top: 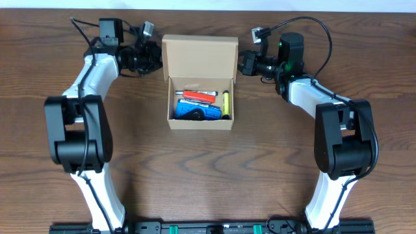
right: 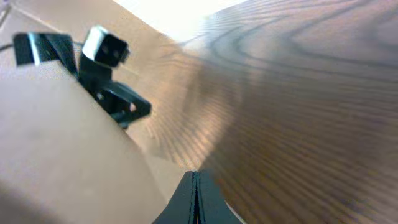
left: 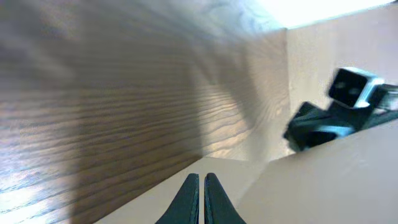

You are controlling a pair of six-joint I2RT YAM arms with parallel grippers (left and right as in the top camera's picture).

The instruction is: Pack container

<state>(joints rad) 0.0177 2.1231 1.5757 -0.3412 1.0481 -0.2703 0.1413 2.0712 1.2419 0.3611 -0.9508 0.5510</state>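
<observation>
A robot lab: my left arm (top: 78, 130) and right arm (top: 341, 140) stand on a rail (top: 208, 228) at the edge of the wooden table (top: 208, 169).

Left pincer (top: 158, 58) and right pincer (top: 240, 63) flank the container (top: 199, 57), its mouth open above, table (top: 208, 175) room in front

A dark brown wood-grain worktop (top: 214, 169) carries everything, and a black rail with green marks (top: 214, 228) runs along its near edge. Inside the tan cardboard box (top: 199, 55), a yellow marker pen (top: 226, 104) lies along the right wall. A red marker pen (top: 198, 95) lies by the far wall, and a blue object (top: 195, 112) sits toward the near-left corner.
</observation>
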